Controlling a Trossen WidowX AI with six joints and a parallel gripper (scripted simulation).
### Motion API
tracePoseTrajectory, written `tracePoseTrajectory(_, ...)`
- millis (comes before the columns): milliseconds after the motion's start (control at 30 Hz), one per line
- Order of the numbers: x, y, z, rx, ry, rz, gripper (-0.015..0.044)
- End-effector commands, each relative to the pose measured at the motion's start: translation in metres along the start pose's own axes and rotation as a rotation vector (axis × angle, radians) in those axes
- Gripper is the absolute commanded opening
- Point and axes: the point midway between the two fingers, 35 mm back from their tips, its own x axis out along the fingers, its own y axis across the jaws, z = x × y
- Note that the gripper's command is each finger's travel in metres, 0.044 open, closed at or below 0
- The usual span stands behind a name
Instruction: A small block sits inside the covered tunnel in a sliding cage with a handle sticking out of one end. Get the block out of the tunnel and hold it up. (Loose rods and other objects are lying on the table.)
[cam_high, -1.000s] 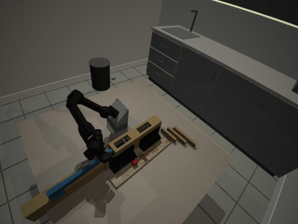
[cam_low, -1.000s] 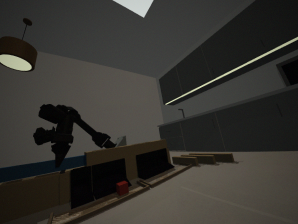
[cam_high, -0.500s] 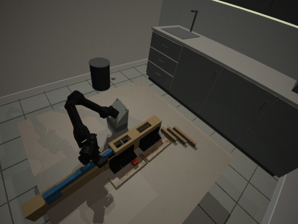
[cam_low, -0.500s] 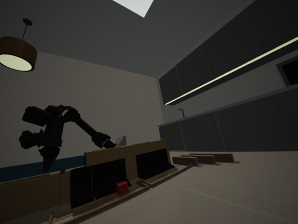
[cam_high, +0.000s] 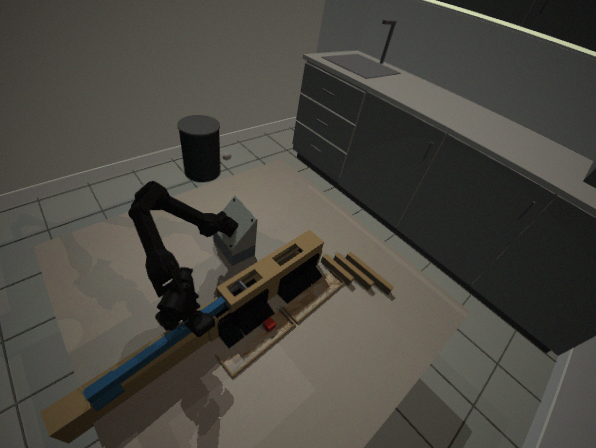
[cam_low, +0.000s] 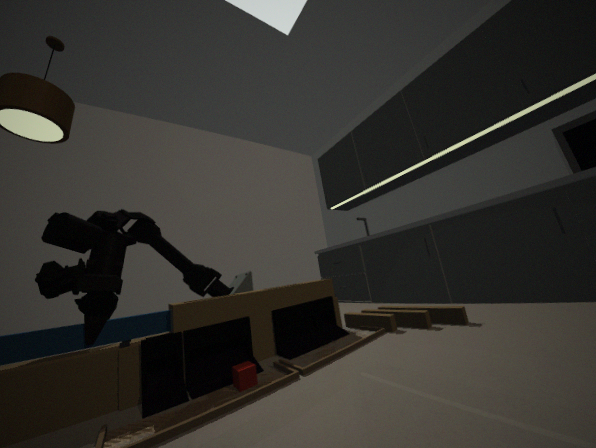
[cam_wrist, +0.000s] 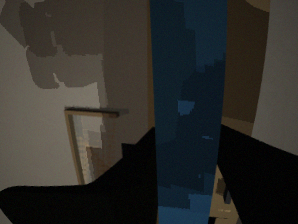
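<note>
Gripping the blue handle beside the tunnel, tool clenched around it. Red block already outside, in the tray before the tunnel (cage-sliding apparently finished). Next: releasing, then reaching over the tunnel for the block.

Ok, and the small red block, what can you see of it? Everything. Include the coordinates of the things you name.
The small red cube-shaped block (cam_high: 269, 325) (cam_low: 245, 376) is plain and opaque, with no markings visible; its material can't be told. It sits upright, a flat face up, in the shallow tray with thin wooden rims (cam_high: 262, 353) (cam_low: 220, 416), outside the tan tunnel housing (cam_high: 272, 270) (cam_low: 295, 295), in front of a black sloping panel (cam_high: 252, 312) (cam_low: 217, 350). The hand (cam_high: 192, 332) (cam_low: 90, 345) (cam_wrist: 184, 131) isn't touching it.
</note>
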Motion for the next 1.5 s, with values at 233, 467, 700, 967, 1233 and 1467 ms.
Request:
tracePoseTrajectory(233, 0.000, 0.000, 0.000, 0.000, 0.000, 0.000, 0.0079)
tracePoseTrajectory(467, -0.007, 0.002, 0.000, 0.016, -0.014, -0.007, 0.0263)
tracePoseTrajectory(700, -0.035, 0.007, 0.000, 0.078, -0.076, -0.024, 0.0440)
tracePoseTrajectory(967, -0.044, 0.044, -0.024, -0.135, 0.012, 0.057, 0.0440)
tracePoseTrajectory(1233, -0.048, 0.108, -0.099, -0.726, 0.143, 0.025, 0.0440)
tracePoseTrajectory(1467, -0.062, 0.150, -0.191, -1.340, 0.231, -0.029, 0.0440)
